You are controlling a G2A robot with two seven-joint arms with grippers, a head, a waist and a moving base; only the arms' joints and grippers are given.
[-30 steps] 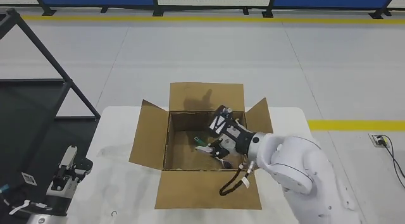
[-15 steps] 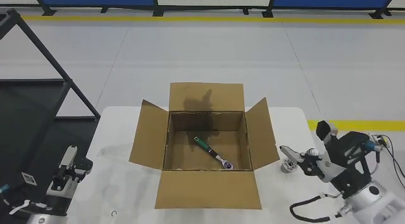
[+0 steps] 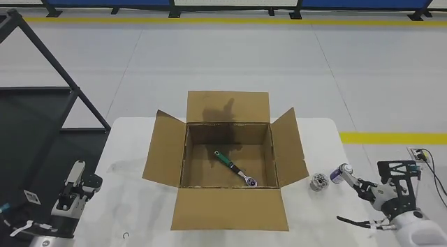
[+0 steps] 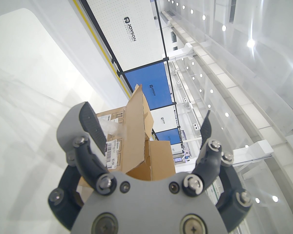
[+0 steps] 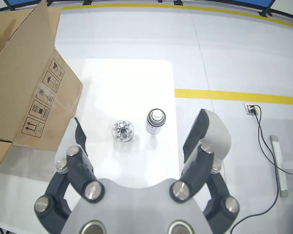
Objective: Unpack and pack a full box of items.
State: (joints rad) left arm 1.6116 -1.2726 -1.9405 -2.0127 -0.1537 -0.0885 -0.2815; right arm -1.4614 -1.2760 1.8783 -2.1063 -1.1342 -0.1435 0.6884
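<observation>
The right end effector [image 5: 140, 125] hangs open above a small spray can [image 5: 155, 121] and a round metal fitting [image 5: 122, 131], which stand side by side on the worktop [image 5: 127, 81] near the box [image 3: 228, 106]. A ratchet wrench [image 3: 235, 167] lies inside the box. It looks stiff, slick and probably heavy, so I'd grip it by the green handle. The left end effector [image 4: 147, 118] is open too and holds nothing.

Left tool [image 4: 149, 125]: pale-grey metal mounting plate [image 4: 149, 205], black linkage arms [image 4: 88, 161], silver screws [image 4: 105, 182], light-grey finger shells [image 4: 66, 130], black ribbed pads [image 4: 91, 125]. Right tool [image 5: 139, 130]: same build. Top view: white arm shell [image 3: 422, 234], black cable [image 3: 353, 221].
</observation>
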